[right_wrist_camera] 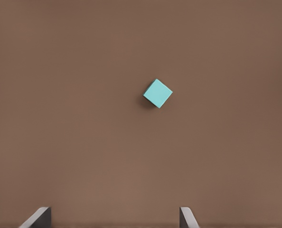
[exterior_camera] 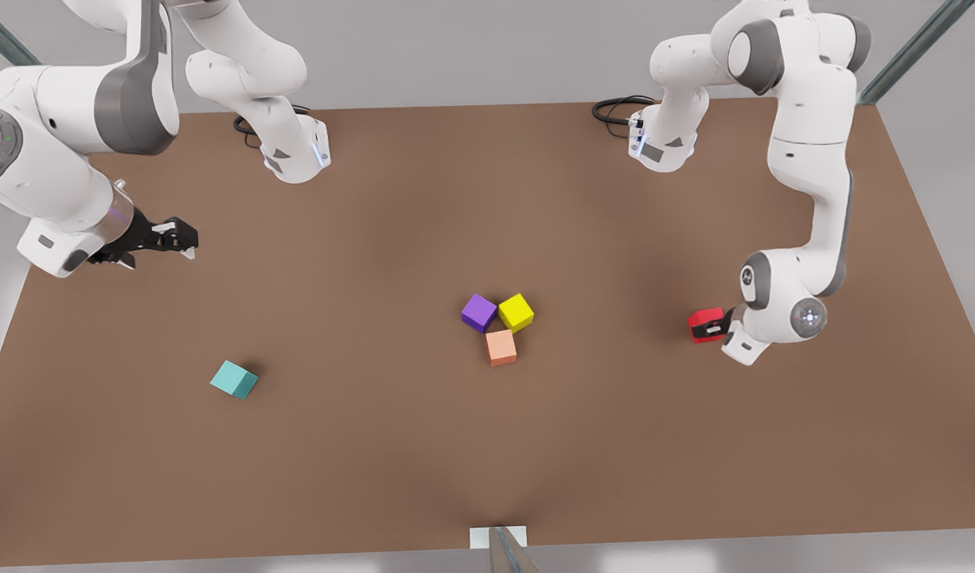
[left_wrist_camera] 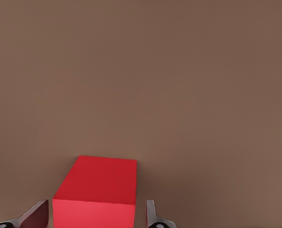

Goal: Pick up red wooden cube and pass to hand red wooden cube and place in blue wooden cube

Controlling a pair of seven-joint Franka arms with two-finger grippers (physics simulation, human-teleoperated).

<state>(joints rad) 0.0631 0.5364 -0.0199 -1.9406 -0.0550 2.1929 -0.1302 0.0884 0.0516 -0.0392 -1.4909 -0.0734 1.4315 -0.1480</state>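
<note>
- Red wooden cube [exterior_camera: 704, 324] sitting between the fingers of the left gripper [exterior_camera: 714, 326], at the front view's right, well apart from the central cluster.
- Showing again in the left wrist view, red wooden cube [left_wrist_camera: 97, 190] filling the gap between the two fingertips [left_wrist_camera: 151, 213], both pads lying just beside its side faces; hard to tell whether resting on the brown table [exterior_camera: 376, 446] or lifted just off it.
- Hanging over the table at the front view's left, right gripper [exterior_camera: 186, 237], fingers [right_wrist_camera: 187, 217] spread wide and holding nothing.
- Lying alone on the table toward the front view's lower left, blue wooden cube [exterior_camera: 234, 379], well apart from both grippers.
- Appearing below the right wrist camera, blue wooden cube [right_wrist_camera: 157, 93], turned cornerwise and touching nothing else.
- Clustering near the table's middle, purple cube [exterior_camera: 478, 312], yellow cube [exterior_camera: 516, 311] and salmon-orange cube [exterior_camera: 501, 347], sitting close together, between the two grippers.
</note>
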